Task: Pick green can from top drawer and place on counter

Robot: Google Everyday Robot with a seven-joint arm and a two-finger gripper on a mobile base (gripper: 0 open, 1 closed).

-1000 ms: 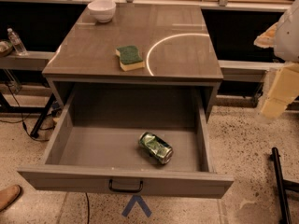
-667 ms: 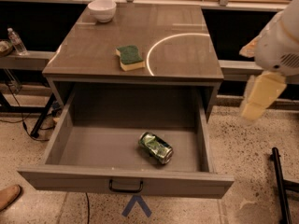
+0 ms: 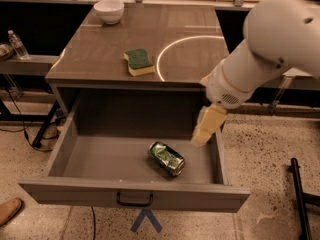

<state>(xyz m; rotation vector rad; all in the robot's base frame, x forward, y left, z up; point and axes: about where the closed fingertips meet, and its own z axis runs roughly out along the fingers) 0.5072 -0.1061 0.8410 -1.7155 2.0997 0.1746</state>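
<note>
The grey table takes up most of the scene. It has a glossy top, and a thin white arc curves across the right half of it. A thick white robot arm reaches in from the upper right and slopes down past the table's front right corner.

Below the tabletop the drawer is pulled well out. It is a wide, shallow grey box with a small black handle in the middle of its front panel. The pale yellowish end effector hangs at the tip of the arm, over the right rear part of the open drawer and close to its right wall. It is spread wide open, and it holds nothing that I can see.

A white bowl sits at the back left of the tabletop. A yellow sponge with a green top lies near the middle, just left of the arc.

The green can lies on its side on the drawer floor, right of centre and toward the front, turned at a slant. It looks dented. It is below and to the left of the end effector, clearly apart from it.

Off to the left a clear bottle stands on a lower shelf, and a blue arrow mark is on the speckled floor in front of the drawer.
</note>
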